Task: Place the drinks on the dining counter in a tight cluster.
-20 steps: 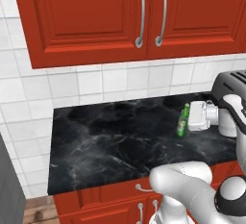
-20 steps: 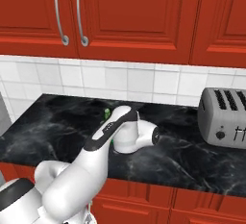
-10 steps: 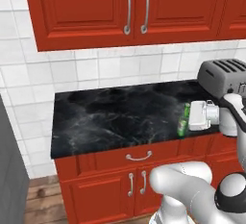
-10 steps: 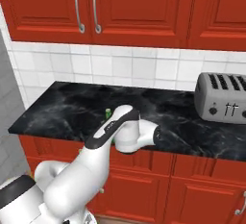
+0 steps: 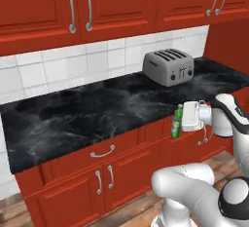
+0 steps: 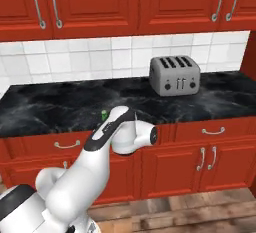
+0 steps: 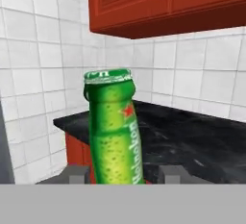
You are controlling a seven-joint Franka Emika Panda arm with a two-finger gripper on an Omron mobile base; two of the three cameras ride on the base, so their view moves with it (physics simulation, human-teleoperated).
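Behind the claw [image 5: 176, 122], you are seeing the narrow black counter [image 5: 87, 114] running under the red wall cabinets [image 5: 112, 2], and the toaster [image 5: 168, 66] is standing on it, farther back from the claw. Between the claw's fingers you are holding the slim green bottle [image 7: 114, 127], upright, gripped on its body. It is hanging off the counter's front edge, before the red drawers [image 5: 104, 150].
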